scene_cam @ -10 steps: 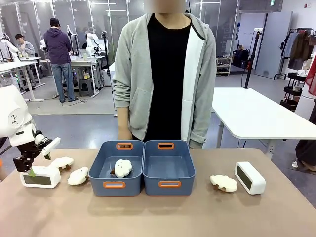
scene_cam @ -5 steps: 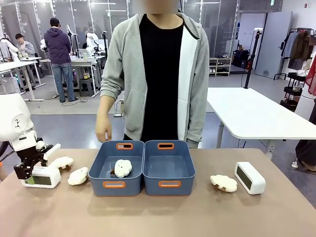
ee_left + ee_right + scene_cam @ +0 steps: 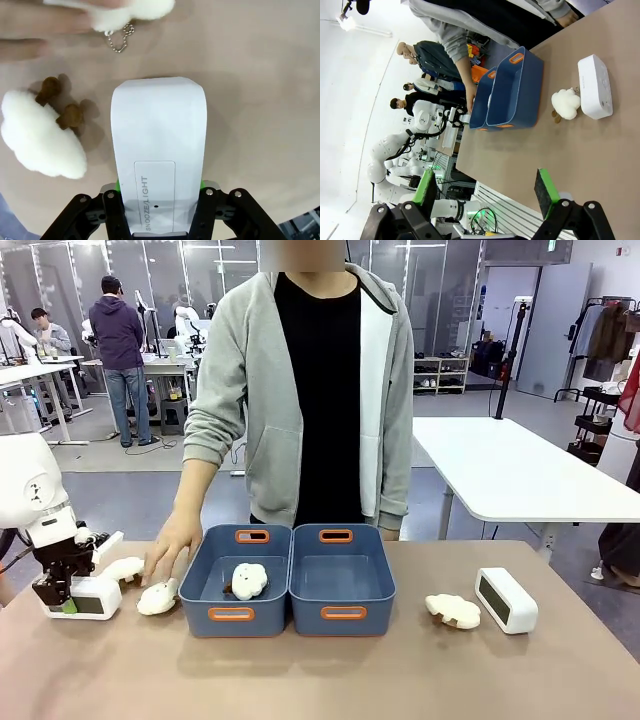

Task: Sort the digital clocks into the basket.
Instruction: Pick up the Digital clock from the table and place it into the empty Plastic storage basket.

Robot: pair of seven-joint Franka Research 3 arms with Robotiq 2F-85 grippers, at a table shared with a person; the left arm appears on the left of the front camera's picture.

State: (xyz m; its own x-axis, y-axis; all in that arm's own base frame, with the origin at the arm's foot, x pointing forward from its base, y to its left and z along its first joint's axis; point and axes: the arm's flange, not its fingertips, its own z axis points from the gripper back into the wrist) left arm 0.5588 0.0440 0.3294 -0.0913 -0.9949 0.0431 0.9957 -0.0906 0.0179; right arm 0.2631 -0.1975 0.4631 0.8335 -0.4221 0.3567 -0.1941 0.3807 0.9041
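White left clock (image 3: 88, 597) and right clock (image 3: 506, 600) upright, well apart, blue baskets (image 3: 372, 618) side by side between

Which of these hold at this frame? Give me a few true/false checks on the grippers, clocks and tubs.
1. The left gripper is shut on the left clock. True.
2. The right gripper holds the right clock. False: it is open, and that clock sits on the table.
3. One clock lies in a tub. False: both are on the table; the left tub holds just a cream toy.
4. The person's hand reaches down outside the left tub, by the cream toys lying there. True.
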